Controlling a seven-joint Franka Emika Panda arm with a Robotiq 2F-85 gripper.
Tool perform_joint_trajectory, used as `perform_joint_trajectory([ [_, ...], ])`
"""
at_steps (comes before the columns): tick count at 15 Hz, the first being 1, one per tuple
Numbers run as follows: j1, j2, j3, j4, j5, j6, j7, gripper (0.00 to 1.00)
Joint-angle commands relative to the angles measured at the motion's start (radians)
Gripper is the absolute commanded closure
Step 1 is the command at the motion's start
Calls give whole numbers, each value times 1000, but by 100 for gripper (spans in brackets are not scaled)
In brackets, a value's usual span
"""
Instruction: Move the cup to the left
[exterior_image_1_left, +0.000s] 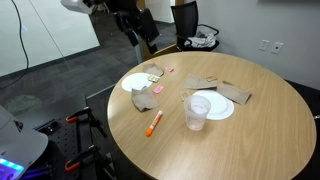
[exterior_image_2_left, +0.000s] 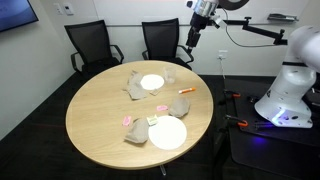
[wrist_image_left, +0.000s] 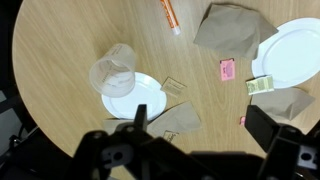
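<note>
The hand (wrist_image_left: 200, 132) is spread wide, its two dark fingers (wrist_image_left: 138, 122) far apart with nothing between them and touching nothing. Below it on the round wooden table (wrist_image_left: 60, 40) the cup (wrist_image_left: 113, 70) stands upright at the rim of a white plate (wrist_image_left: 143, 102), near the table's edge. A second plate (wrist_image_left: 295, 50), brown napkins (wrist_image_left: 230, 28) and an orange marker (wrist_image_left: 170, 15) lie around. Black chairs (exterior_image_2_left: 90, 45) stand on dark carpet. In an exterior view the hand (exterior_image_2_left: 193, 38) hangs high, well above the table, facing down
</note>
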Motion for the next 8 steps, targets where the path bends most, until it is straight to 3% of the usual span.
perform_joint_trajectory([
  [1,-13,103,-27,22,-1,91,-58,0],
  [8,-15,295,-62,72,30,213,-182,0],
])
